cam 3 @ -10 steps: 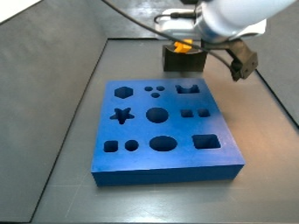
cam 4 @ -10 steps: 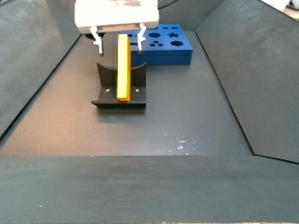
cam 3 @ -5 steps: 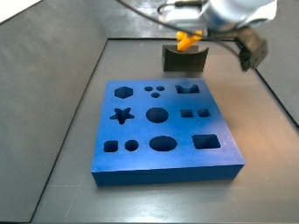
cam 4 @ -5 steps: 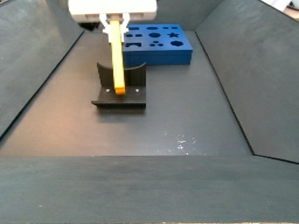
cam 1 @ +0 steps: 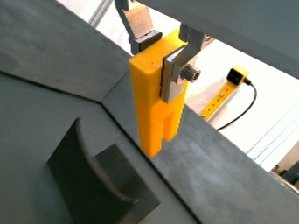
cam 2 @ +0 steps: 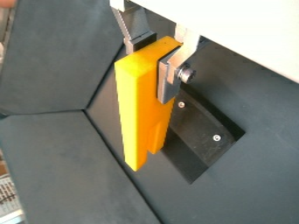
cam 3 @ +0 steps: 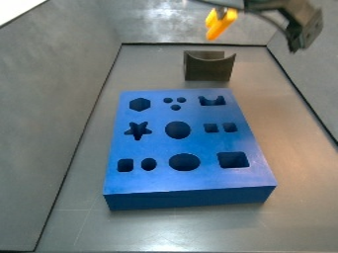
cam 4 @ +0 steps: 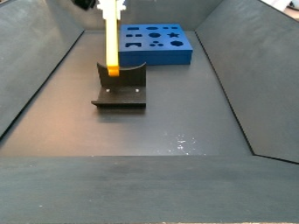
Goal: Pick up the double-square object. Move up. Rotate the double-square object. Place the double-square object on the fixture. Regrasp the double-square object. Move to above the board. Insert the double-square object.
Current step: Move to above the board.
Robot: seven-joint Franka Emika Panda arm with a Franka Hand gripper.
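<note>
My gripper (cam 1: 160,54) is shut on the upper end of the double-square object (cam 1: 156,101), a long yellow-orange piece hanging at a slant from the fingers. In both wrist views the piece hangs above the fixture (cam 2: 205,140) without touching it. In a side view the double-square object (cam 4: 112,39) hangs with its lower end just over the fixture (cam 4: 121,89); the gripper body is mostly cut off at that view's upper edge. The blue board (cam 3: 185,143) with its cut-out holes lies flat in front of the fixture (cam 3: 208,65), apart from the piece (cam 3: 218,19).
Sloped grey walls (cam 4: 41,79) enclose the dark floor on both sides. The board (cam 4: 156,44) lies just behind the fixture in a side view. A yellow cable part (cam 1: 233,80) shows outside the enclosure.
The gripper has risen straight up with the double-square object, lifting it off the fixture. The gripper body has left the top of both side views.
</note>
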